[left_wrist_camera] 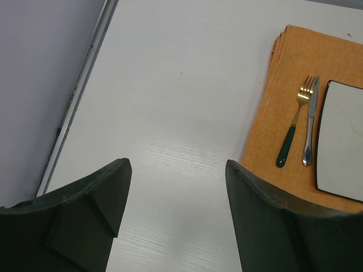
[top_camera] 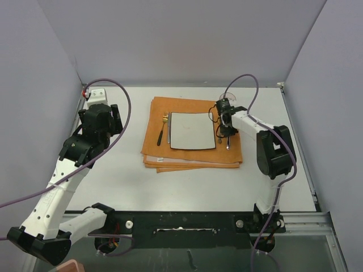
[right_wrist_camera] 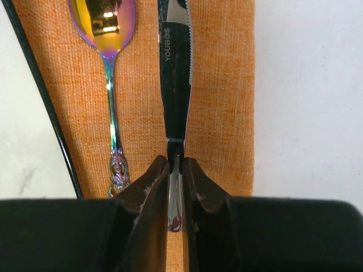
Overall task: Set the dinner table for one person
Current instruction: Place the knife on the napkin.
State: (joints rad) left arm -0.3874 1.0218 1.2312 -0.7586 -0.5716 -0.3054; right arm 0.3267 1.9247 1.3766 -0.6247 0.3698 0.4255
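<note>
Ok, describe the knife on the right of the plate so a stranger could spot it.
On the dinner table lies an orange cloth with a square white plate on it. Right of the plate, on the cloth, lie a rainbow-tinted spoon and, beyond it, the knife, its handle pinched by the right end effector. It alone has a black serrated blade.

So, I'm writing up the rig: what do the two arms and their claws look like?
The left arm and right arm have white links, black joints and a purple cable each. The left claw and right claw have dark, wedge-shaped fingers.
</note>
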